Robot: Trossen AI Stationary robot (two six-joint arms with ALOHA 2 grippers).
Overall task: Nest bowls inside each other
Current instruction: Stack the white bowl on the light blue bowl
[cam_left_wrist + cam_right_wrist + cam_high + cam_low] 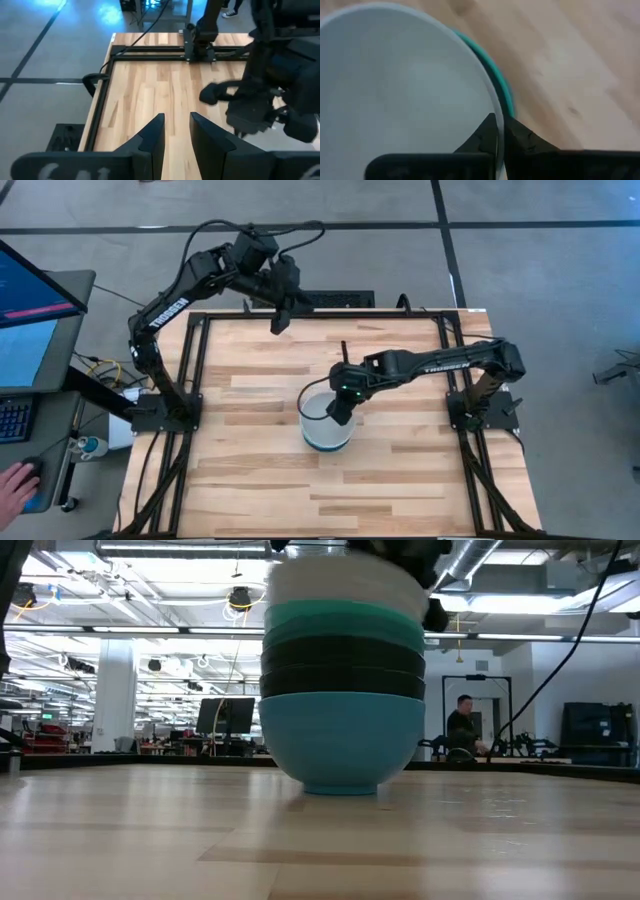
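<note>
A stack of nested bowls (pixel 322 425) stands at the table's middle on the foot of its sky-blue bottom bowl (pixel 340 740). Above that come dark bowls (pixel 340 670), a turquoise bowl (pixel 340 620) and a white bowl (pixel 340 580) on top. My right gripper (pixel 338 412) is shut on the white bowl (pixel 395 75) at the stack's right side. My left gripper (pixel 280 320) is open and empty, raised over the table's far edge. My right gripper holds the white bowl's rim (pixel 499 117) at its right side, one finger inside the bowl (pixel 487 132) and one outside (pixel 520 137). The fingers come from above, slanting in from the table's right. The bowl sits upright in the turquoise bowl (pixel 504 97).
A black frame (pixel 200 360) runs round the wooden table top. A monitor and keyboard (pixel 20 320) stand off the table's left, with a person's hand (pixel 15 480) on a mouse. A person (pixel 462 725) stands far off in the room.
</note>
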